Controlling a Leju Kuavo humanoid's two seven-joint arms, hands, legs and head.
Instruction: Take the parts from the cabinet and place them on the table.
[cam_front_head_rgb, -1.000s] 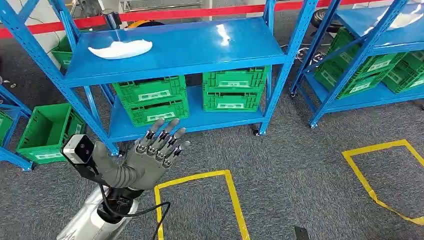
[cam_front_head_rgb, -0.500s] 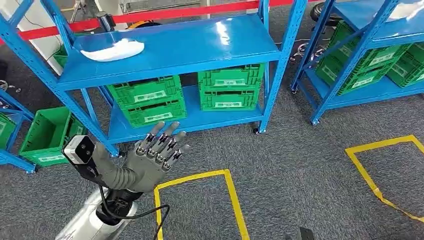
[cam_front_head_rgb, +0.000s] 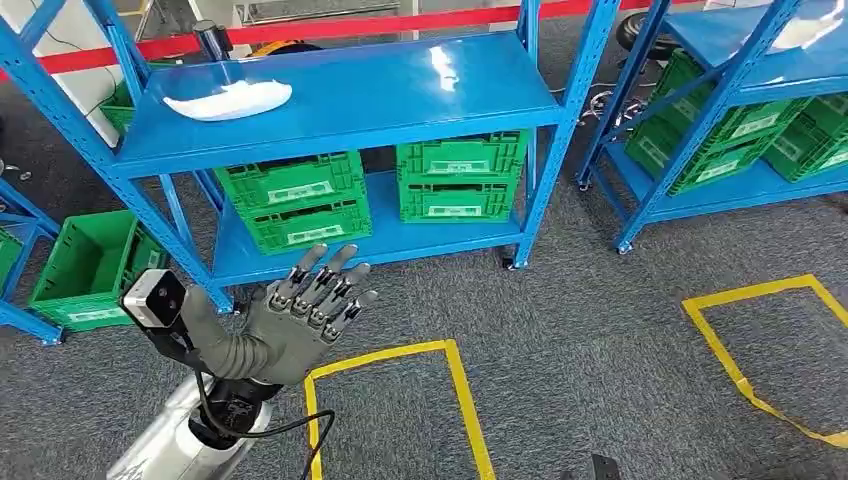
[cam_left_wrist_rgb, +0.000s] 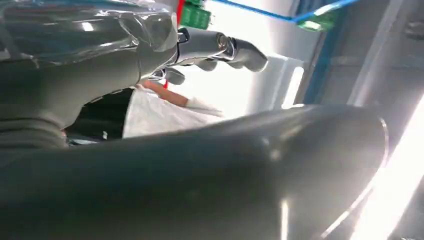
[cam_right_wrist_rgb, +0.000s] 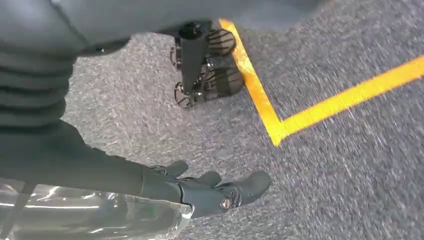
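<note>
A white part (cam_front_head_rgb: 228, 100) lies on the top shelf of the blue rack (cam_front_head_rgb: 350, 110), toward its left end. My left hand (cam_front_head_rgb: 300, 310) is raised in front of the rack's lower shelf, fingers spread and holding nothing, well below and short of the white part. In the left wrist view the left hand (cam_left_wrist_rgb: 150, 55) shows its thumb and fingers apart with nothing between them. My right hand (cam_right_wrist_rgb: 200, 192) hangs over the grey carpet with its fingers loosely extended and nothing in it.
Green crates (cam_front_head_rgb: 295, 200) fill the rack's lower shelf, and another green crate (cam_front_head_rgb: 85, 265) stands on the floor at left. A second blue rack (cam_front_head_rgb: 740, 110) with crates stands at right. Yellow tape squares (cam_front_head_rgb: 400, 400) mark the carpet.
The view has shifted slightly as the camera moved. My left hand stays raised and spread, nearly unmoved against the rack.
</note>
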